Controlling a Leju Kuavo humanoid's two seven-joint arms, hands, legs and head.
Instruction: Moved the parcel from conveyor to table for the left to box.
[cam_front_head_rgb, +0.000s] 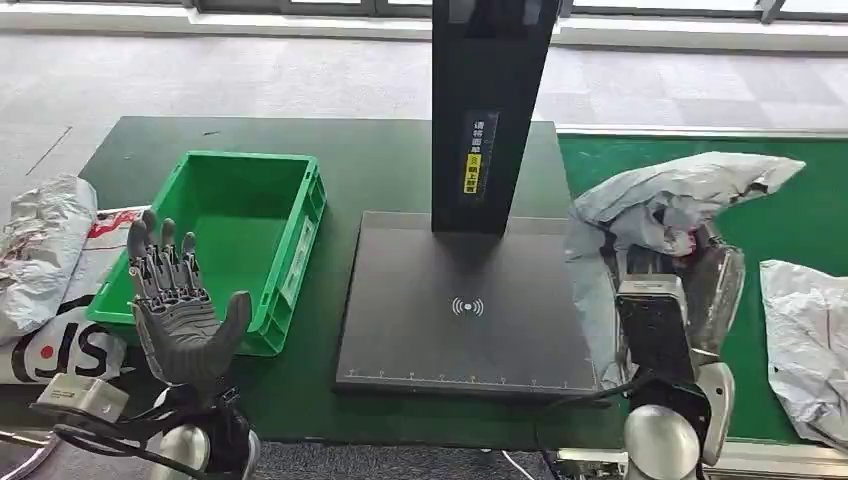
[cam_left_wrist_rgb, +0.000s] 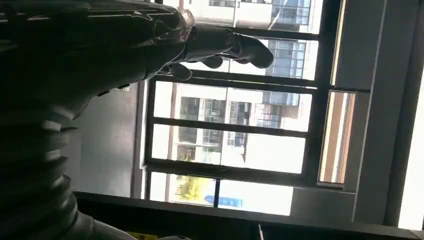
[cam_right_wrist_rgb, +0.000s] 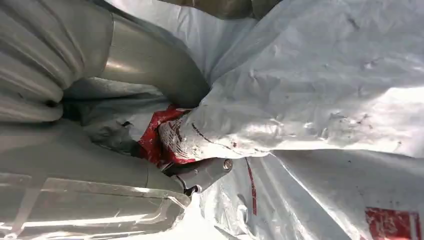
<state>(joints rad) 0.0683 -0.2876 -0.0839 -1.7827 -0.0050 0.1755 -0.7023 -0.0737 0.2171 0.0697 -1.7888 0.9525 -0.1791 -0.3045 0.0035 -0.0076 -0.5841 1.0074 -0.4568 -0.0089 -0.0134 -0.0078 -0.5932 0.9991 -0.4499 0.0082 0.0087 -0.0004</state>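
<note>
A crumpled grey plastic parcel (cam_front_head_rgb: 668, 205) with red print hangs above the right edge of the black scanner plate (cam_front_head_rgb: 460, 310), held up by my right hand (cam_front_head_rgb: 672, 262). In the right wrist view the thumb and fingers (cam_right_wrist_rgb: 165, 80) pinch a fold of the parcel (cam_right_wrist_rgb: 310, 85) with red markings. My left hand (cam_front_head_rgb: 180, 300) is raised palm-up with fingers spread, holding nothing, just in front of the green crate (cam_front_head_rgb: 235, 235). In the left wrist view the left hand (cam_left_wrist_rgb: 210, 45) points up toward windows.
A black scanner post (cam_front_head_rgb: 487, 110) rises behind the plate. Another grey parcel (cam_front_head_rgb: 808, 340) lies on the green conveyor (cam_front_head_rgb: 810, 215) at the right. More parcels (cam_front_head_rgb: 45, 250) lie left of the crate on the dark table (cam_front_head_rgb: 380, 160).
</note>
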